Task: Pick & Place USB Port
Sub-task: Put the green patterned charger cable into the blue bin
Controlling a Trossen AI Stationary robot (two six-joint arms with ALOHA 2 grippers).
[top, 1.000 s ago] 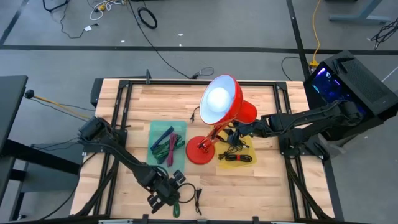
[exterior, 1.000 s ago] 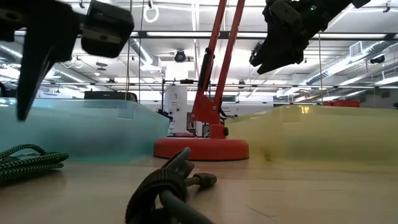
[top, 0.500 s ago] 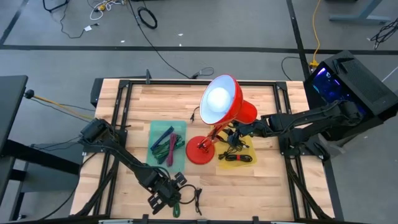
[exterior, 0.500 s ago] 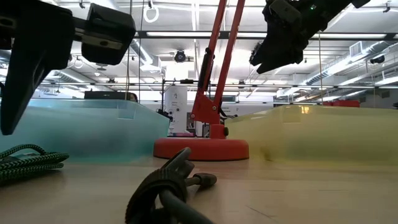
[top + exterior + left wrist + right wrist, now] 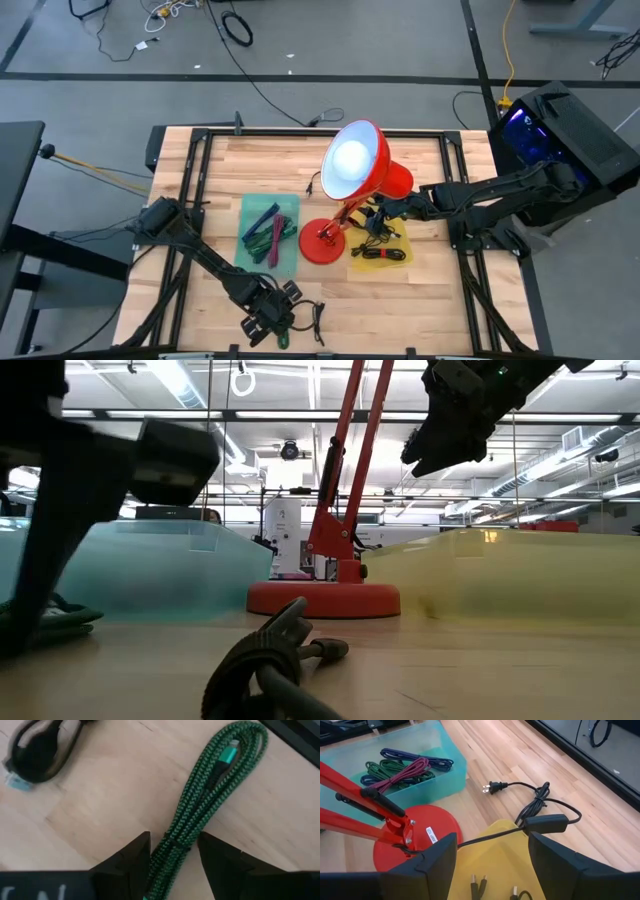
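- My left gripper (image 5: 172,855) hangs low over the table's (image 5: 420,300) near edge, left of its middle, with the fingers (image 5: 127,862) spread apart and nothing pinched between them.
- The green braided cable (image 5: 210,795) lies right there on the wood: the tied middle of the bundle sits in the gap between my two fingers, apart from them as far as I can see, and its long axis runs straight away from my wrist, so I judge a plain closing would catch it across its width.
- Just beside it lies a coiled black cable (image 5: 40,750).
- Further in, toward the table's middle, the teal tray (image 5: 250,262) holds more cables beside the red lamp's (image 5: 345,185) base; I take it as the likely drop spot.
- My right gripper (image 5: 490,855) waits farthest off, held above the yellow tray (image 5: 382,255), fingers wide and empty; the left is clearly the nearer one.
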